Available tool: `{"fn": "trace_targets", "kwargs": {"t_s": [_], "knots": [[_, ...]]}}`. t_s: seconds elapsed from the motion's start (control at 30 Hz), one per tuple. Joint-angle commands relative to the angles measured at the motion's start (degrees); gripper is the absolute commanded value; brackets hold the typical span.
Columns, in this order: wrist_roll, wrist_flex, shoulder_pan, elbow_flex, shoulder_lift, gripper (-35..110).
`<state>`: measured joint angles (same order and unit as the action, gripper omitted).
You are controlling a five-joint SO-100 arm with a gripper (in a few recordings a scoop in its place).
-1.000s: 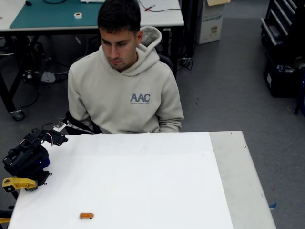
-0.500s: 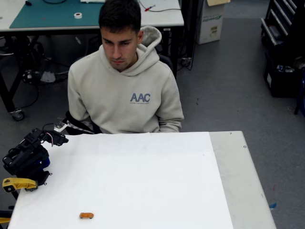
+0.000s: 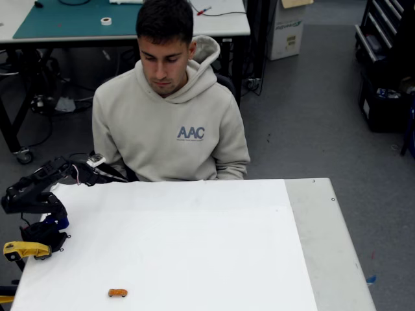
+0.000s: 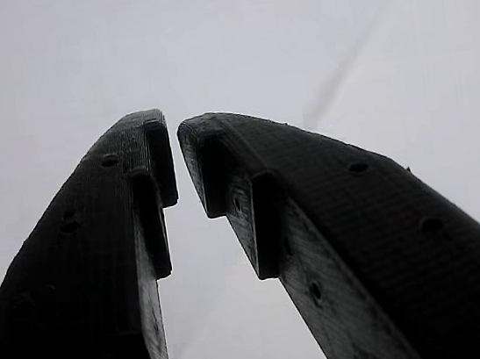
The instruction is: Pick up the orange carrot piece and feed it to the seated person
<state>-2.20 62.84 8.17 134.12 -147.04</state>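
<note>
The orange carrot piece (image 3: 117, 293) lies on the white table (image 3: 194, 240) near its front left edge, with nothing touching it. The seated person (image 3: 172, 123) in a beige AAC hoodie sits behind the table's far edge, looking down. My black gripper (image 3: 87, 175) hangs at the table's far left corner, well away from the carrot. In the wrist view the gripper (image 4: 175, 157) has its fingertips almost touching over bare white surface, with nothing between them.
A yellow clamp piece (image 3: 24, 249) sits at the arm's base by the table's left edge. A bare grey strip (image 3: 324, 240) runs along the table's right side. Behind the person stands a workbench with a green mat (image 3: 71, 18).
The arm has lifted from its folded pose, and the gripper has moved up and to the right toward the table's far left corner. The carrot piece has not moved.
</note>
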Motion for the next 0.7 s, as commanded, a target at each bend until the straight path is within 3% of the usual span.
{"fn": "trace_targets", "kwargs": {"t_s": [0.0, 0.67], "knots": [[-0.5, -0.2, 5.6, -10.2, 8.7, -2], [-0.4, -0.2, 39.5, -29.8, 37.9, -2]]}}
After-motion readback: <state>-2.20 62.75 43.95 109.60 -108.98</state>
